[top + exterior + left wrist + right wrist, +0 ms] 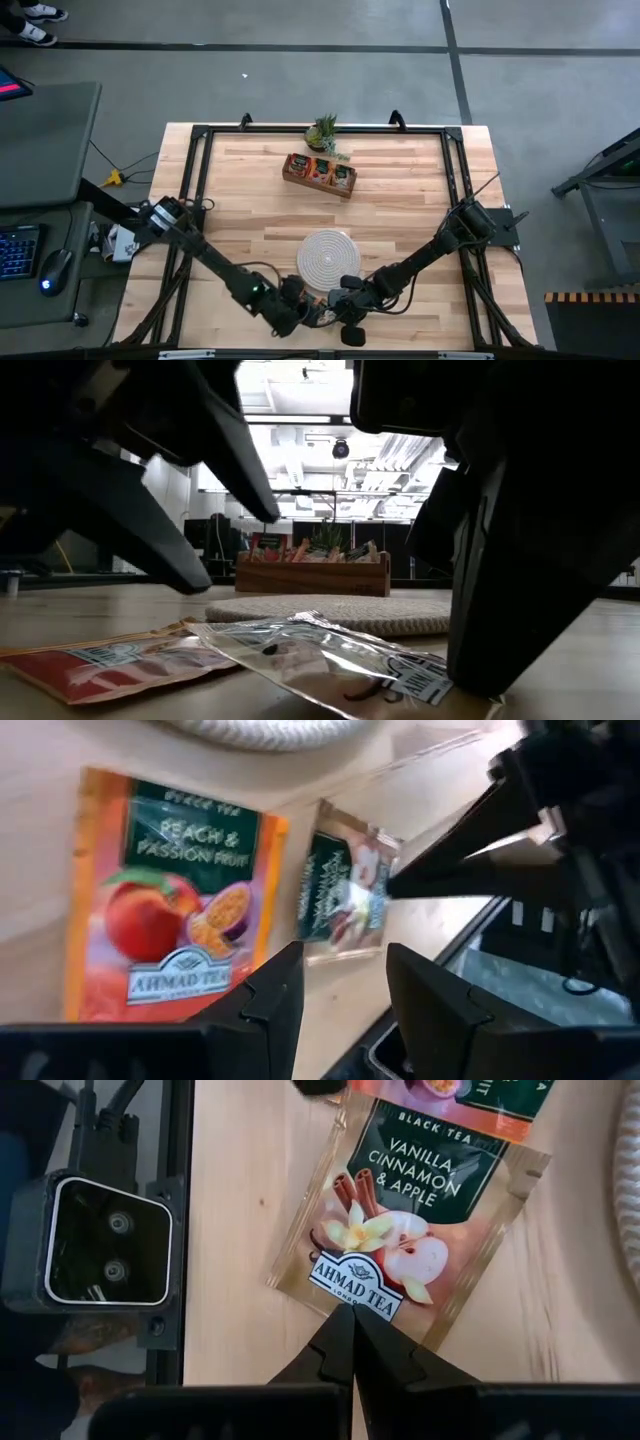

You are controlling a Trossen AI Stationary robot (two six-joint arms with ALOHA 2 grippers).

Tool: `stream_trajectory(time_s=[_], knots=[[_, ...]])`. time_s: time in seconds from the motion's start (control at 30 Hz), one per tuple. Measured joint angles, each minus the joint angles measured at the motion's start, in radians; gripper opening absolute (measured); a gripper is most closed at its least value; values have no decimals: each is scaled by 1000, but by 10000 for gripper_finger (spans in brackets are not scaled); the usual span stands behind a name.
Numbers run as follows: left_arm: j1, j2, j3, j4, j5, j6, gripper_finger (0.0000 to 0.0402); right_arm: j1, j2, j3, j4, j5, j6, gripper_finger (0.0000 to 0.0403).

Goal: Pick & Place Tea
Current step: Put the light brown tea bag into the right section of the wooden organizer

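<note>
Closed tight, my right gripper (350,1320) touches the edge of the beige tea sachet (410,1210) and holds nothing; it may only push it. My left gripper (345,985) hangs half open, empty, above the orange sachet (170,890) beside the mat (328,255).

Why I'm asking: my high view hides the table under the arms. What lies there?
Observer: Two flat sachets, a peach sachet and a vanilla sachet.
Operator: Where is the right gripper?
Observer: The right gripper is shut, its tips at the vanilla sachet's logo edge. In the low view it seems to touch the sachet.
Operator: And the left?
Observer: The left gripper is open above both sachets, with nothing between its fingers.
</note>
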Motion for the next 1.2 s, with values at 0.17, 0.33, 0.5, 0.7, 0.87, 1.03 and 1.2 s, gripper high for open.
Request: stream_trajectory(time_s=[0.17, 0.33, 0.5, 0.7, 0.87, 1.03, 1.2], knots=[[29, 0, 0, 1, 70, 2, 143, 2, 1, 0, 11, 2, 10, 0], [30, 0, 0, -38, 76, 2, 143, 9, 1, 0, 14, 15, 15, 0], [28, 11, 0, -70, 102, 1, 143, 14, 2, 0, 17, 25, 25, 0], [29, 18, 1, -70, 111, -2, 143, 14, 2, -1, 27, 26, 25, 0], [42, 47, 4, -1, 121, 8, 143, 14, 3, -1, 30, 31, 25, 0], [55, 78, 11, 63, 144, 33, 143, 11, 3, -1, 41, 37, 23, 0], [55, 83, 11, 93, 156, 68, 143, 11, 3, -2, 51, 45, 25, 0]])
